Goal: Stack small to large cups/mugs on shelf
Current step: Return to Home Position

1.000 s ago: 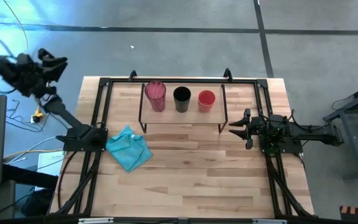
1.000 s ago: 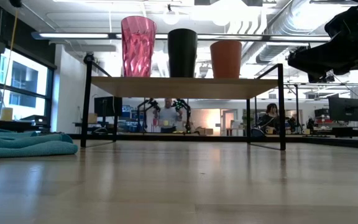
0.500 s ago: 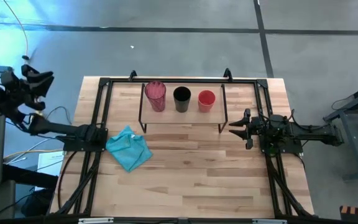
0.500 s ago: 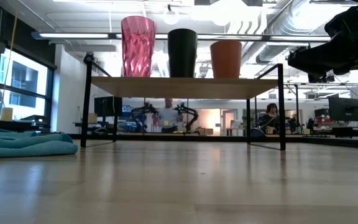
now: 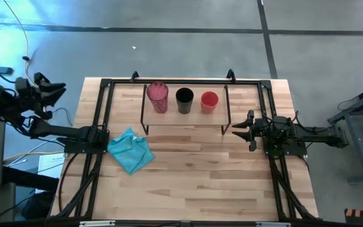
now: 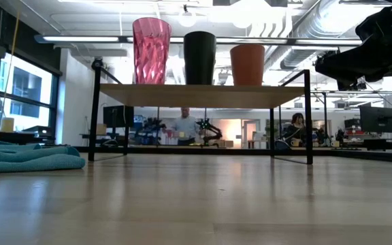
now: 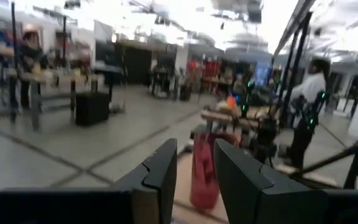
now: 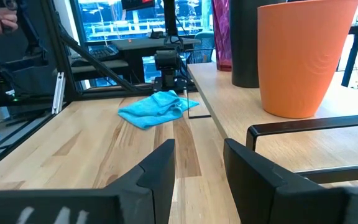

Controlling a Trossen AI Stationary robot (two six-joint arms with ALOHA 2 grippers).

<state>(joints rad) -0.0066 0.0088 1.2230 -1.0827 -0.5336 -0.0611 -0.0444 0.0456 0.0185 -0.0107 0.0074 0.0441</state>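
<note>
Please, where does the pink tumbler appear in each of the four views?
High view: pink tumbler, left end of the shelf.
Low view: leftmost cup on the shelf.
Left wrist view: seen between the fingers.
Right wrist view: beyond the black cup.
Landmark: black cup beside it, in three views.

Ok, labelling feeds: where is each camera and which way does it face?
High view: overhead, straight down on the table; left arm and right arm show.
Low view: table height, level toward the shelf; right arm upper right.
Left wrist view: left of the table, facing the pink tumbler; left end effector shows.
Right wrist view: beside the shelf, facing the orange cup; right end effector shows.
Both wrist views share the pink tumbler.
</note>
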